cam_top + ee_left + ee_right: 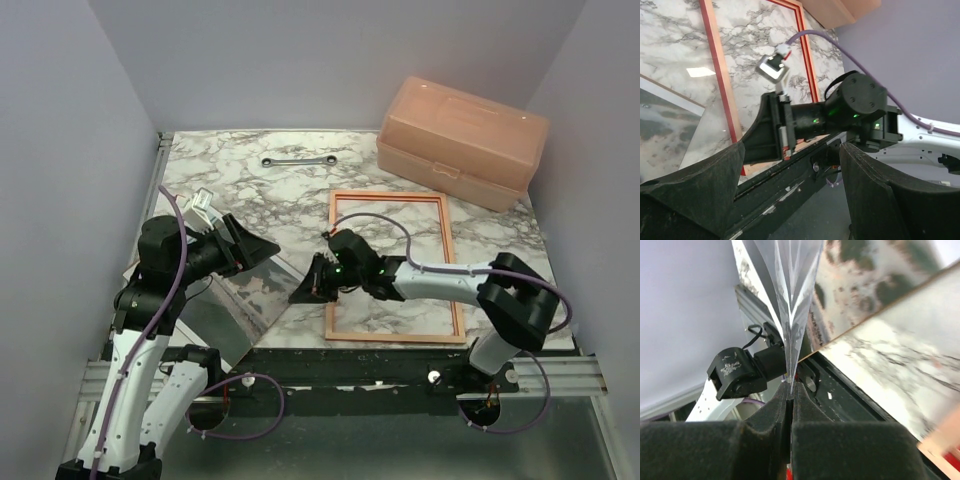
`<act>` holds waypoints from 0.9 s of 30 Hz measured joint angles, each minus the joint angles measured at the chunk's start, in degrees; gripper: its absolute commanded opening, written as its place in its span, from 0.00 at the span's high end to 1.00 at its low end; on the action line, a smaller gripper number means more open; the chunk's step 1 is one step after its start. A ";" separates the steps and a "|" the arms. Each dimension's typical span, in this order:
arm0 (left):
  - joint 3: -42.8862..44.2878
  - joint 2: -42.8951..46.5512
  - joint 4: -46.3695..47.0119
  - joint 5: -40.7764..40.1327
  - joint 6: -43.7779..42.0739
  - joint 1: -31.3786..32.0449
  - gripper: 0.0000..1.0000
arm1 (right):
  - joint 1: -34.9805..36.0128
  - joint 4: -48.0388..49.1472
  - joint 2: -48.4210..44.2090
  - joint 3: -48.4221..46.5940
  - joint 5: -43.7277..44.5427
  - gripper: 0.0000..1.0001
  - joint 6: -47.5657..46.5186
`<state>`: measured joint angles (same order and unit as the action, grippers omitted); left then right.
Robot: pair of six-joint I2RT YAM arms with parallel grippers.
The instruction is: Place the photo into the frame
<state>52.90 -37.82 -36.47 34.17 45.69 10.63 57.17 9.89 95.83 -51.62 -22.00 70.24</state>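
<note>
The right claw point(310, 285) is pinching a thin, clear-looking sheet point(790, 300) at lower centre. The left claw point(258, 250) is hovering spread. The photo point(662, 122) is lying left of the frame point(385, 194). Next, probably: clearing that sheet, then gripping the photo's edge.

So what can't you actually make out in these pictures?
- Right wrist view: the thin sheet in the shut right pincer is see-through but folded, so I can't tell its full shape.
- Top view: that pincer's own body hides the pinch.
- Top view: the pink box is closed, contents hidden.
</note>
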 measured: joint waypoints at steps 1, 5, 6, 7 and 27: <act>-0.35 -0.09 0.22 0.00 0.00 0.00 0.22 | -0.85 -1.38 -1.53 0.59 0.39 0.99 -0.79; -2.67 -0.35 1.44 0.22 0.11 0.00 0.22 | -4.24 -7.52 -7.39 3.28 2.32 0.99 -3.56; -3.04 -0.37 1.64 0.28 0.20 0.00 0.22 | -4.87 -9.29 -8.81 3.89 2.97 0.99 -4.26; -3.30 -0.50 1.81 0.35 0.26 0.00 0.22 | -5.44 -10.99 -10.29 4.52 3.45 0.99 -4.90; -10.32 -2.64 2.36 -3.54 0.90 0.00 0.22 | -8.55 -40.70 -30.56 13.05 19.98 0.07 -16.55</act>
<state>42.59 -40.47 -34.11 30.63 46.59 10.63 48.62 -30.81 65.28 -38.57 -2.02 53.69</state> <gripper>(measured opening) 0.781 0.923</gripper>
